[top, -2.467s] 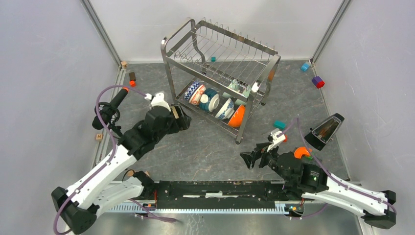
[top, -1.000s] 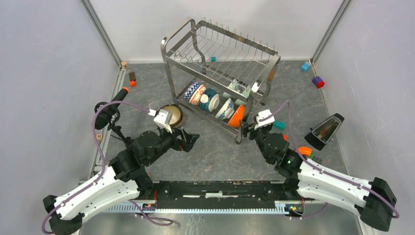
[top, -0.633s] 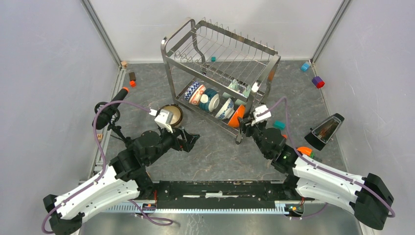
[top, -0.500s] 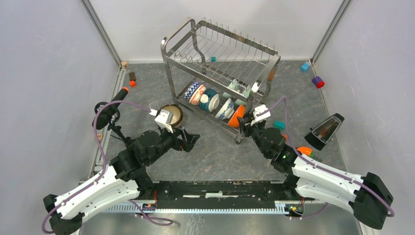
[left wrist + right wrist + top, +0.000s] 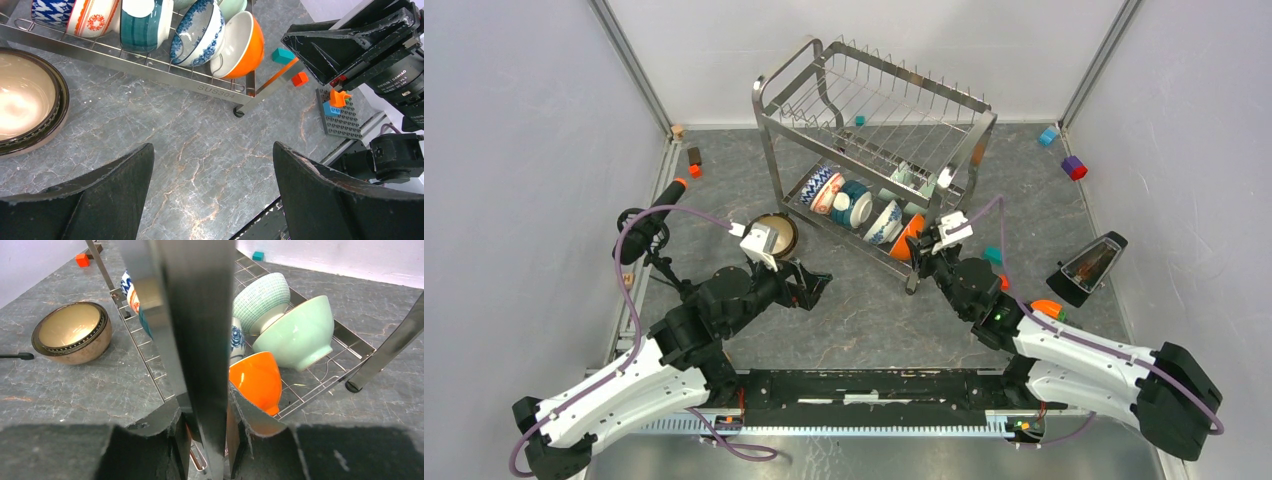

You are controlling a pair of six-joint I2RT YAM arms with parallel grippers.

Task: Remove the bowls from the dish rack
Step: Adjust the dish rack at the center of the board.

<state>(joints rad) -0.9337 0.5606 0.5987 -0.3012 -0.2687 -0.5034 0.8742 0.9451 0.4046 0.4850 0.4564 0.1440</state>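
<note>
The dish rack (image 5: pixel 874 110) stands at the back middle of the table. Its lower tier holds several bowls on edge, among them an orange bowl (image 5: pixel 908 238) (image 5: pixel 240 42) (image 5: pixel 255 380), a blue-and-white bowl (image 5: pixel 197 30) and a pale green bowl (image 5: pixel 295 335). A dark brown bowl with a cream inside (image 5: pixel 776 235) (image 5: pixel 72 332) sits upright on the table left of the rack. My right gripper (image 5: pixel 927 258) (image 5: pixel 205 415) is shut on the rack's near right corner post (image 5: pixel 195 315), right beside the orange bowl. My left gripper (image 5: pixel 809 285) (image 5: pixel 213 150) hangs open and empty over bare table.
A black wedge-shaped device (image 5: pixel 1086 268) lies at the right. Toy blocks are scattered about: purple (image 5: pixel 1074 167), teal (image 5: pixel 995 255), and some on a grey studded plate (image 5: pixel 340 115). A black tool with an orange tip (image 5: pixel 656 215) lies at the left.
My right arm swung from the near right up to the rack's corner post, and its jaws closed round it. The left arm left the brown bowl on the table, then stayed still.
</note>
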